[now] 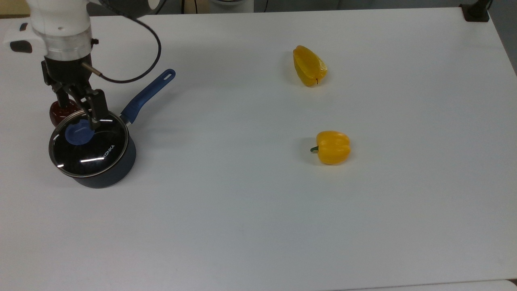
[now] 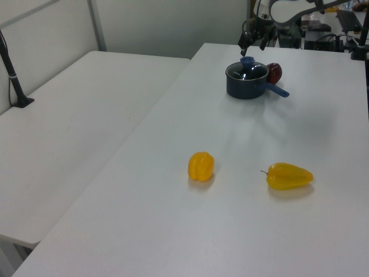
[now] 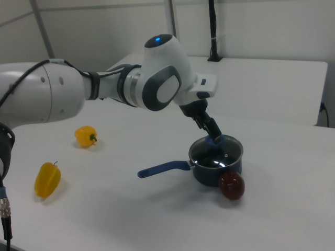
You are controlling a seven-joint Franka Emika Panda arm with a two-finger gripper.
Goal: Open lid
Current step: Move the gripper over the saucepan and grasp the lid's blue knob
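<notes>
A lab: white worktables (image 2: 86,115), mounted robot arm (image 3: 78,91).

Count of things on the white surface (image 1: 258,222)

Two yellow peppers (image 1: 309,66) (image 1: 332,147), one dark red pepper (image 1: 59,112), one blue-handled saucepan (image 1: 117,169), one glass lid (image 1: 87,143) with one blue knob (image 1: 76,134), one robot arm with one gripper (image 1: 79,118).

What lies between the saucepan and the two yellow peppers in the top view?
Nothing: in the top view only bare white table separates the saucepan from the two yellow peppers.
</notes>
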